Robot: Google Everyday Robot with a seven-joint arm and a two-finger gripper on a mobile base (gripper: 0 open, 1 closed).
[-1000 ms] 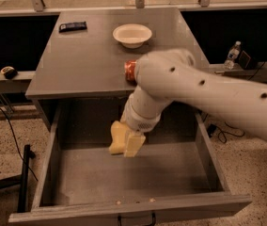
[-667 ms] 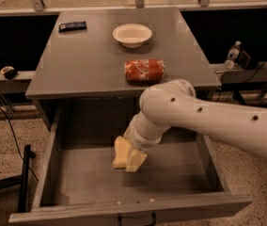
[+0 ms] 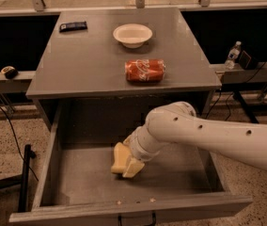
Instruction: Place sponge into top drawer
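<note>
The top drawer (image 3: pixel 44 173) is pulled wide open below the grey table top (image 3: pixel 77 65); its front panel carries a small dark handle (image 3: pixel 136 219). My gripper (image 3: pixel 128 164) reaches down into the drawer from the right on the white arm (image 3: pixel 204 135). It is opening at the pale yellow sponge (image 3: pixel 119 158), which is at or just above the drawer floor (image 3: pixel 86 178), left of the middle. I cannot tell whether the sponge touches the floor.
On the table top lie a red soda can (image 3: pixel 145 70) on its side, a white bowl (image 3: pixel 132 35) and a black flat object (image 3: pixel 73 26) at the back left. A water bottle (image 3: pixel 232 55) stands on a ledge to the right. A black stand (image 3: pixel 25 178) is left of the drawer.
The arm has moved down and towards the drawer's front, carrying the sponge lower into the drawer. The soda can, hidden by the arm a second ago, now shows fully.
</note>
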